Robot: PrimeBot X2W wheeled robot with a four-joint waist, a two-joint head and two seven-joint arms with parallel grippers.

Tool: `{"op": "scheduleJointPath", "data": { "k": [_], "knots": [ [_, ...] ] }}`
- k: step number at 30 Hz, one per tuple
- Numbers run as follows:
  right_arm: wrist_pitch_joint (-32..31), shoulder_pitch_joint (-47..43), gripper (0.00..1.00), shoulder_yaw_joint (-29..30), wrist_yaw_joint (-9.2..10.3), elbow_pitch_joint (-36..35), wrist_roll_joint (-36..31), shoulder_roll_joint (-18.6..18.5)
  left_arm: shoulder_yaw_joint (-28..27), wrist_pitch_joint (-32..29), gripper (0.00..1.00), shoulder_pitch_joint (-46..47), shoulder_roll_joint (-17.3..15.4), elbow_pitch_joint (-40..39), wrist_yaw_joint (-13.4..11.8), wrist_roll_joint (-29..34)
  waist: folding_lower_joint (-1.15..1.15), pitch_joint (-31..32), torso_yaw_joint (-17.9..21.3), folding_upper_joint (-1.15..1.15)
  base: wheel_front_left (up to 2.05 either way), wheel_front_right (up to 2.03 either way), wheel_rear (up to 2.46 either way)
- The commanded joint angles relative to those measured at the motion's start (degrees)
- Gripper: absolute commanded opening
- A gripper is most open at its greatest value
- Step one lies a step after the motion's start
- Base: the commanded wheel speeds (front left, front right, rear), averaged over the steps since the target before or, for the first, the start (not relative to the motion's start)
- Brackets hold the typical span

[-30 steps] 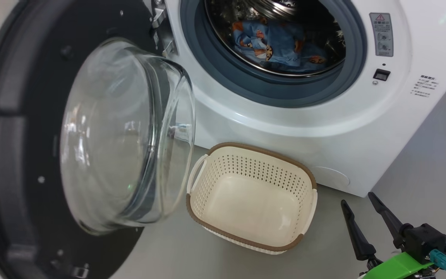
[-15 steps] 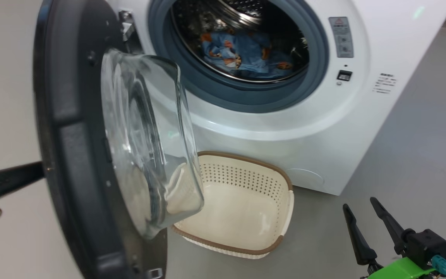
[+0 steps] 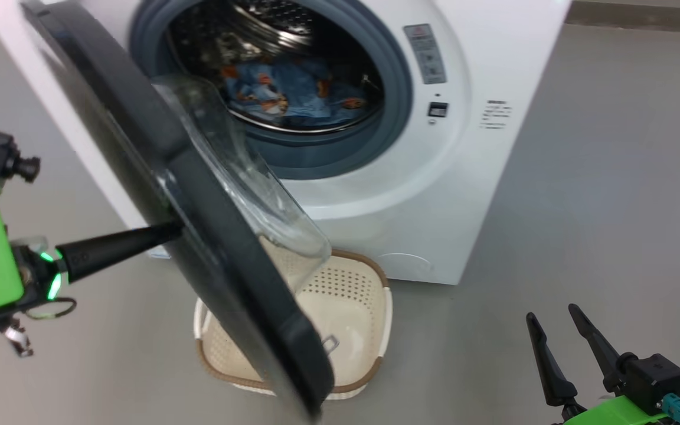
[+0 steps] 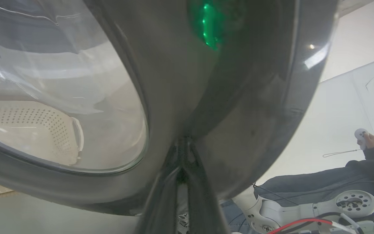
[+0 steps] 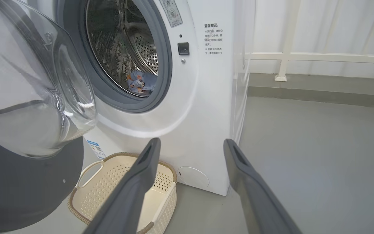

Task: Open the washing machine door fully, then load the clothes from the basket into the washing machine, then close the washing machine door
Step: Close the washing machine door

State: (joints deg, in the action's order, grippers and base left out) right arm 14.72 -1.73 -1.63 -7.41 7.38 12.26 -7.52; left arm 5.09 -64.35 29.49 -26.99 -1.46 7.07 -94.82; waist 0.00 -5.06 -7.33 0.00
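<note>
While the large round glossy black washing machine door stands partway out from its hinge, its clear bulging glass bowl faces the drum and its lower edge hangs over the basket in the head view. My left gripper has its two long dark fingers closed together with nothing between them. Their tips touch the door's outer face; in the left wrist view the fingers meet their own reflection on that dark surface. Behind the door is the big white front-loading washing machine, with its grey rubber gasket and perforated steel drum. The light blue clothes printed with small brown-orange bears lie at the bottom of that drum. The small cream-white perforated plastic basket with a brown rim sits on the grey floor just in front of the machine, partly hidden by the door. My right gripper hovers well apart from all this at the lower right, fingers spread wide and holding nothing. Its wrist view looks between them at the machine's lower front and the basket. In the left wrist view, a person's hand in a dark sleeve holds a small white object.
</note>
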Motion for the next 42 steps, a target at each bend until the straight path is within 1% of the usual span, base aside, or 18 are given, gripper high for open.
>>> {"op": "scheduleJointPath", "data": {
  "k": [1, 6, 11, 19, 28, 29, 33, 35, 36, 37, 39, 42],
  "knots": [
    [0.3, 0.0, 1.00, -1.0, -0.08, -1.6, -0.2, -0.4, -2.3, 1.2, 0.00, 4.2, -1.1, -1.0, 0.4, 0.7, 0.00, -0.2, 3.8, 0.00, 0.00, 0.00, 0.00],
    [0.3, 0.2, 1.00, -0.6, -0.08, -1.9, -0.3, -0.2, -2.1, 3.1, 0.00, 6.0, 0.7, 0.2, 0.4, 2.5, 0.00, -0.9, 6.6, 0.00, 0.00, 0.00, 0.00],
    [0.3, 0.3, 1.00, 0.0, -0.08, -2.1, -0.3, 0.0, -2.5, 4.1, 0.00, 6.3, 1.3, 0.6, 0.4, 3.1, 0.00, -1.2, 7.2, 0.00, 0.00, 0.00, 0.00],
    [0.3, 0.2, 1.00, 0.5, -0.08, -2.0, -0.5, 0.4, -3.6, 5.1, 0.00, 4.3, 1.7, -0.4, 0.4, 3.5, 0.00, -1.0, 5.2, 0.00, 0.00, 0.00, 0.00],
    [0.3, 0.1, 1.00, 0.4, -0.08, -1.8, -0.4, 0.1, -6.9, 8.8, 0.00, -3.3, 1.6, -1.2, 0.4, 5.2, 0.00, 0.1, 2.5, 0.00, 0.00, 0.00, 0.00],
    [0.3, 0.1, 1.00, 0.4, -0.08, -1.8, -0.4, 0.0, -7.3, 9.5, 0.05, -4.3, 1.6, -1.3, 0.4, 5.6, 0.00, 0.2, 2.3, 0.00, 0.00, 0.00, 0.00],
    [0.3, -0.2, 1.00, 0.3, -0.08, -1.8, -0.2, -0.4, -8.1, 11.8, 0.40, -8.6, 1.7, -1.7, 0.4, 7.1, 0.00, 0.6, 1.8, 0.00, 0.00, 0.00, 0.00],
    [0.3, -0.4, 1.00, 0.3, -0.08, -1.8, -0.2, -0.6, -8.3, 12.9, 0.48, -10.4, 1.8, -1.8, 0.4, 7.6, 0.00, 0.8, 1.6, 0.00, 0.00, 0.00, 0.00],
    [0.3, -0.5, 1.00, 0.3, -0.08, -1.9, -0.2, -0.7, -8.4, 13.7, 0.69, -11.3, 1.7, -1.8, 0.4, 8.1, 0.00, 0.8, 1.5, 0.00, 0.00, 0.00, 0.00],
    [0.3, -0.5, 1.00, 0.3, -0.08, -1.9, -0.2, -0.8, -8.4, 14.5, 0.83, -12.2, 1.7, -1.9, 0.4, 8.6, 0.00, 0.9, 1.5, 0.00, 0.00, 0.00, 0.00],
    [0.3, -0.6, 1.00, 0.2, -0.08, -1.9, -0.1, -1.1, -8.5, 16.4, 1.00, -14.0, 1.8, -2.1, 0.4, 9.4, 0.00, 1.0, 1.6, 0.00, 0.00, 0.00, 0.00],
    [0.3, -0.8, 1.00, 0.1, -0.08, -1.8, 0.0, -1.5, -8.6, 20.0, 1.00, -16.7, 2.1, -2.3, 0.4, 10.7, 0.00, 1.3, 1.8, 0.00, 0.00, 0.00, 0.00]
  ]
}}
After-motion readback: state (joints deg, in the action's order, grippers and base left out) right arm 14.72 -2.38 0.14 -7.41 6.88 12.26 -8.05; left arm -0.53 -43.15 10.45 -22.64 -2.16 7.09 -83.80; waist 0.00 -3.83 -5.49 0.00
